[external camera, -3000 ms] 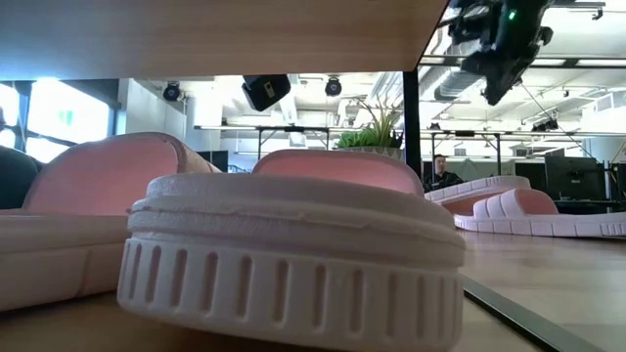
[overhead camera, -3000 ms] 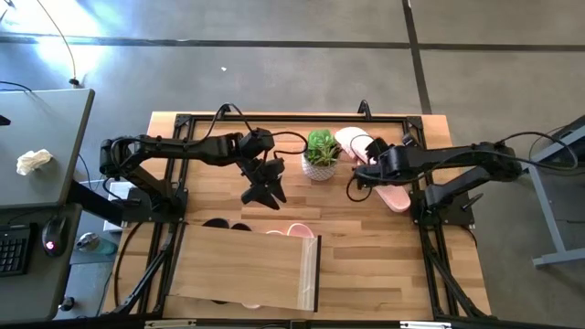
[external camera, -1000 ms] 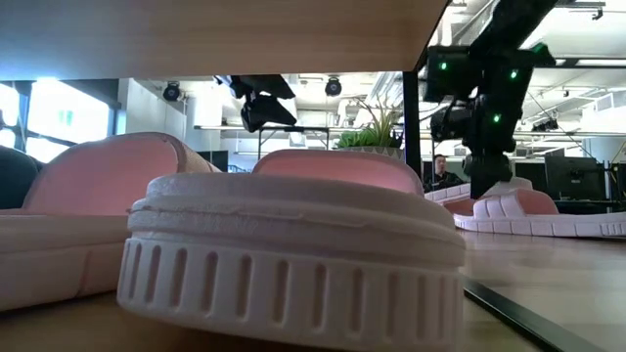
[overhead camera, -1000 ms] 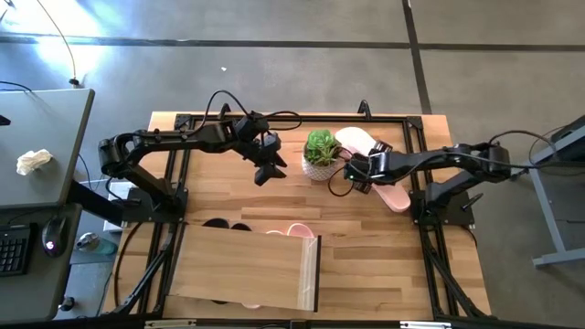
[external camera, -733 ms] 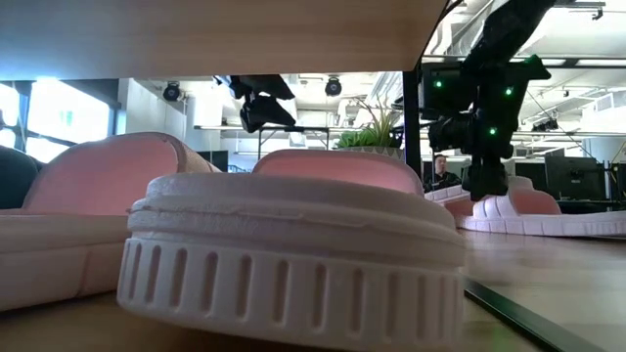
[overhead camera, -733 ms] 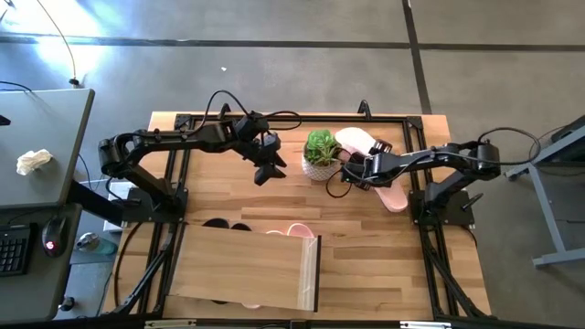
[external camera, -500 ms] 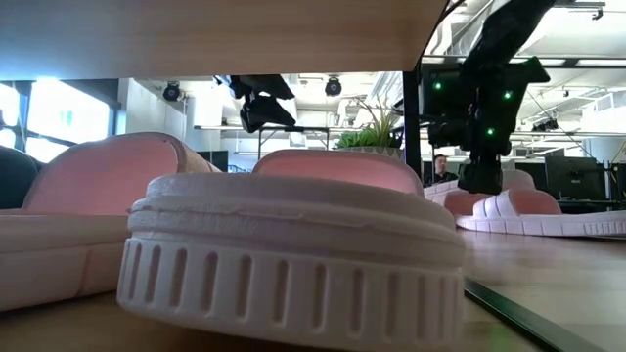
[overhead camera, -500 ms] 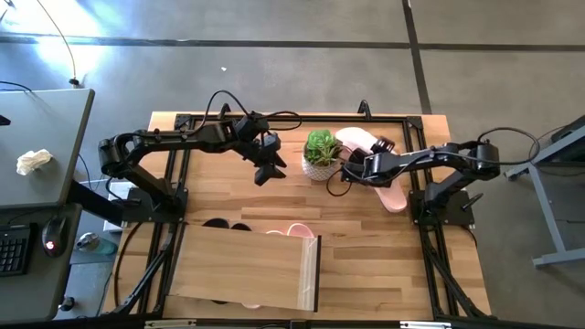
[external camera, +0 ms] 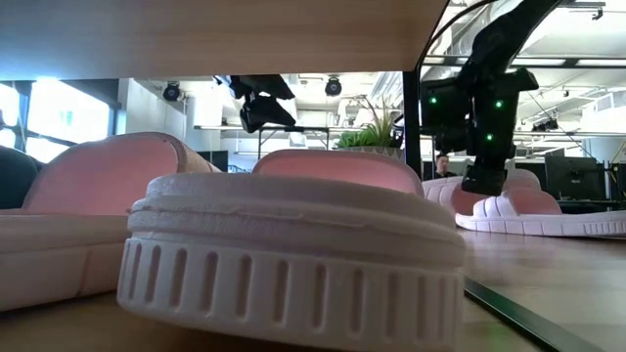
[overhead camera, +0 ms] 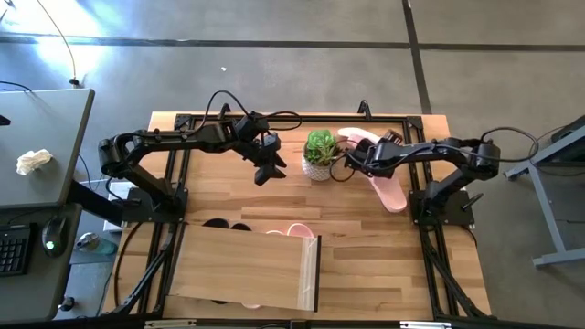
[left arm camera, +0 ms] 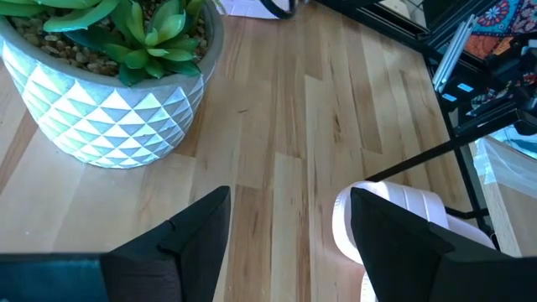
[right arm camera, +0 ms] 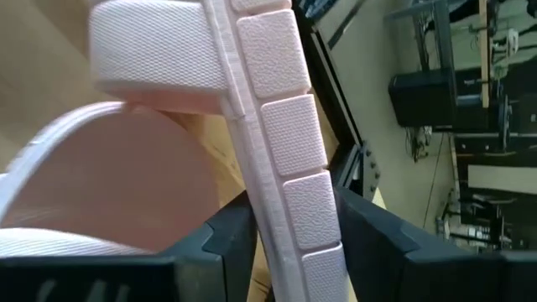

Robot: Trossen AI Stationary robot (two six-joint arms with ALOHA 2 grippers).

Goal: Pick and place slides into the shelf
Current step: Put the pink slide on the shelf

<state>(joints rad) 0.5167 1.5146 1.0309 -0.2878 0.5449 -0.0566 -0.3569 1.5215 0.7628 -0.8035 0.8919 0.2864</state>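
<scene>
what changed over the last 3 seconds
The right gripper reached toward the plant, dropped onto a pink slide with its edge between the open fingers. The left gripper pulled back from mid-table, then held still, open. The shelf and the slides under it stayed put.

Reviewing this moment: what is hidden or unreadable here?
- High view: slides under the light-wood plywood shelf; its top panel hides all but the black and pink ends.
- High view: the right gripper hides its contact with the light pink ribbed slide.
- Low view: a nearby pink slide blocks most of the table.
</scene>
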